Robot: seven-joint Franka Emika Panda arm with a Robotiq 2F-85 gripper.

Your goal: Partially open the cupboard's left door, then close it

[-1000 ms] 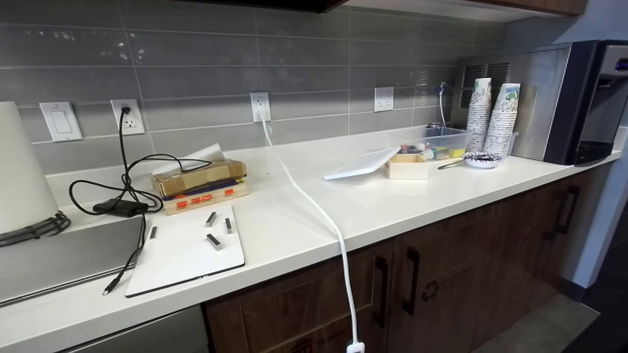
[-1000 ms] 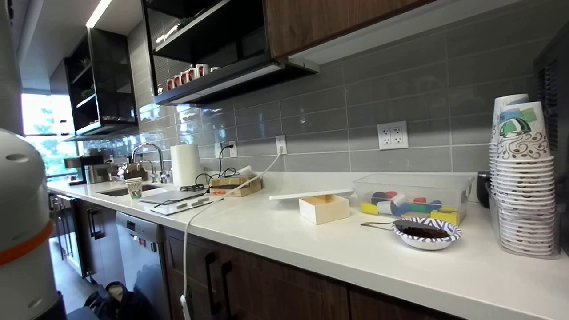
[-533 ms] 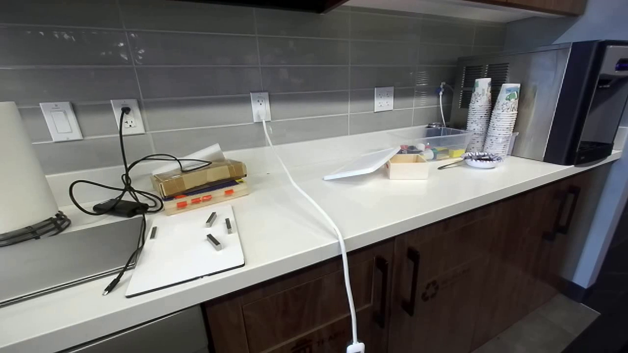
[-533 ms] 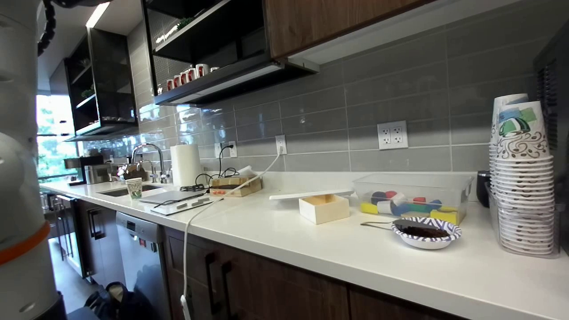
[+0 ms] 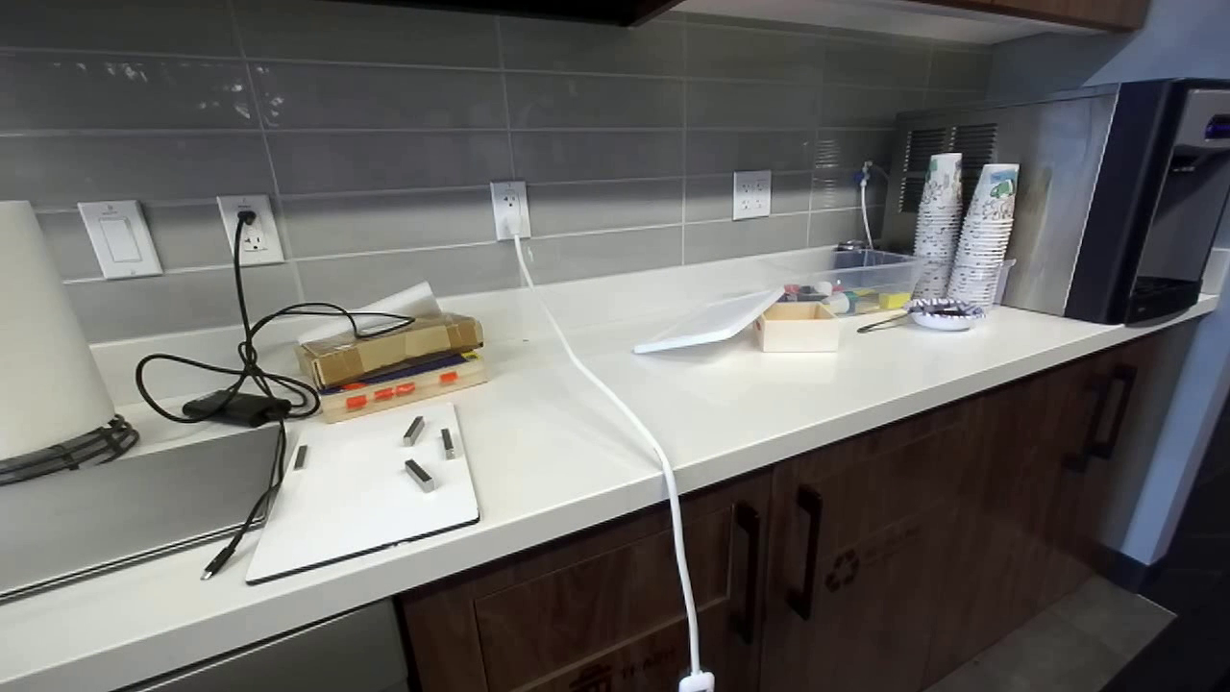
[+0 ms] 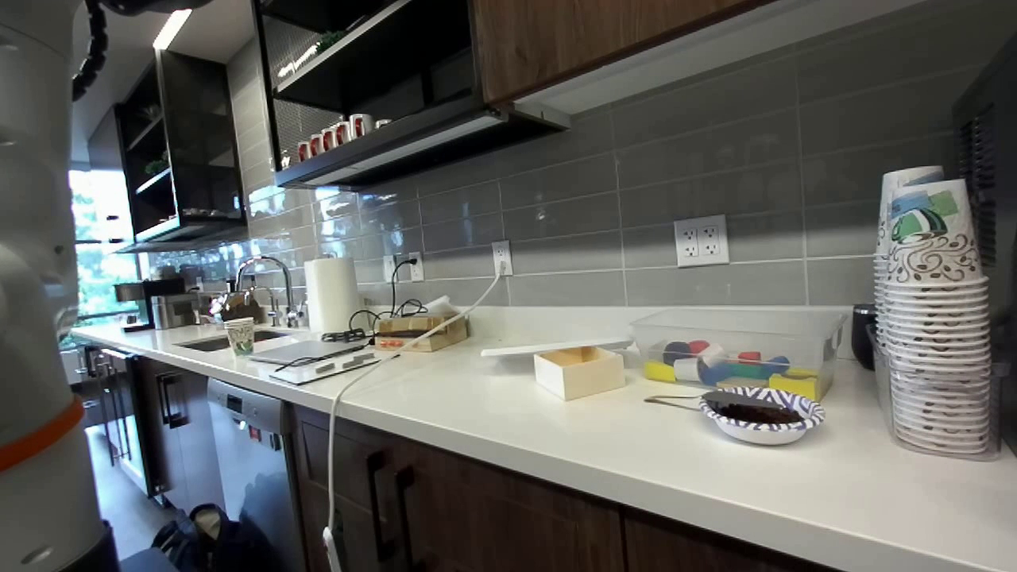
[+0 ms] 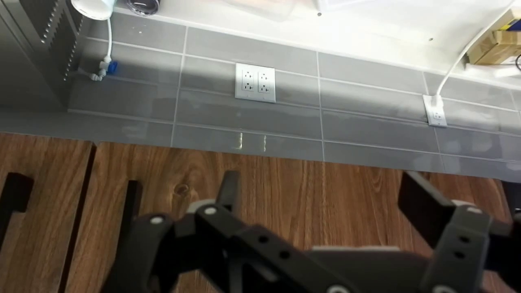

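Cupboard (image 6: 604, 40), wooden, mounted above the tabletop (image 6: 493, 405). Left door (image 7: 281, 199): seen closed in the wrist view, its handle (image 7: 131, 203) ungrasped. Gripper (image 7: 320, 188): fingers (image 7: 423, 211) spread wide, nothing held, stationed before that door. Arm (image 6: 36, 238): shifted over the past second in an exterior view, no door motion seen; approach is judged under way, opening not yet begun.

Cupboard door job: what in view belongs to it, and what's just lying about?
Belongs:
hand, open
upper cupboard's left door (likely, as the hand is in front of it)
its black handle

Lying about:
wooden box
clear bin
patterned bowl
stacked paper cups
paper towel roll
cardboard box
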